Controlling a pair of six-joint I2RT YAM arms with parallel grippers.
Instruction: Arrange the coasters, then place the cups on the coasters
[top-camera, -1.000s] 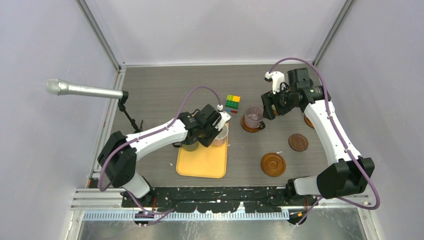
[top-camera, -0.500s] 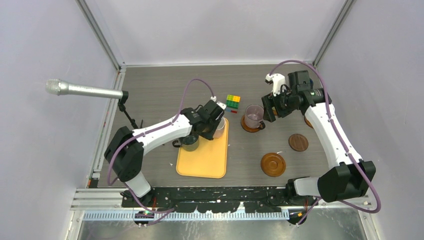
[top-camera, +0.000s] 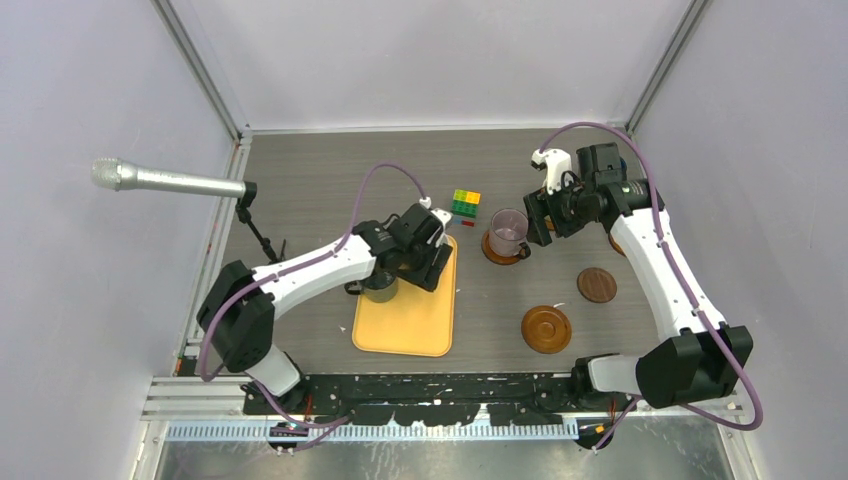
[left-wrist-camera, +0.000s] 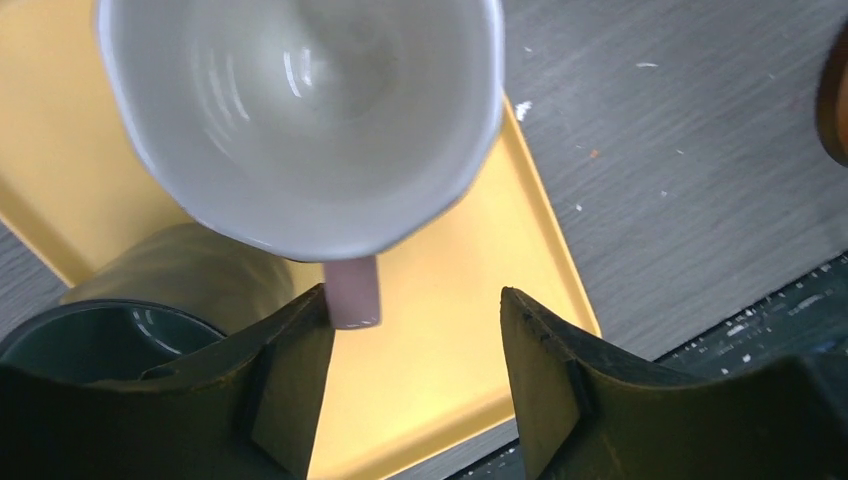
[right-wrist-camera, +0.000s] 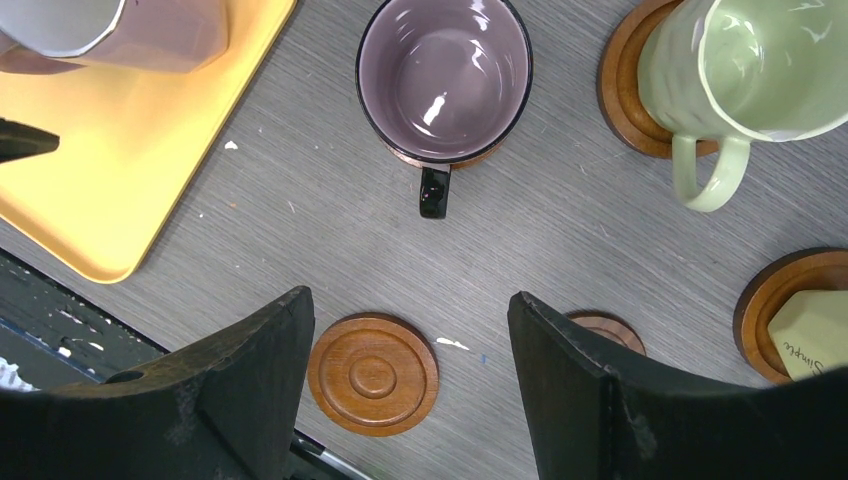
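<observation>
So, got a pink-cream ceramic mug (left-wrist-camera: 300, 120) with a white inside standing upright on the yellow-orange rectangular tray (left-wrist-camera: 450, 340), just beside a dark green mug (left-wrist-camera: 100, 345). Can see the left gripper (left-wrist-camera: 415, 295) over it with jaws apart, not clamped on anything. The pink handle pokes in between, right up against one finger (left-wrist-camera: 290, 380); can't tell if actually touching.

Further right, spotted a mauve mug (right-wrist-camera: 445, 75) sitting on a round brown wooden coaster (top-camera: 492, 256). Same deal for a light green mug (right-wrist-camera: 760, 70) and a pale yellow mug (right-wrist-camera: 815, 335), each on its own saucer-like disc. Also two bare ones nearer the arms: a ringed brown coaster (right-wrist-camera: 372, 373) and a darker, flatter coaster (top-camera: 597, 285).

Right gripper (right-wrist-camera: 410, 297) hanging above the table with jaws wide, holding nothing.

Underneath it all, a grey wood-grain tabletop (top-camera: 320, 180) flecked with white specks. Multicoloured cube (top-camera: 465, 205) near the tray's far corner. Silver microphone (top-camera: 165, 180) on a small black stand at the left edge. Boxed in by plain pale walls (top-camera: 420, 60) and metal frame posts.
</observation>
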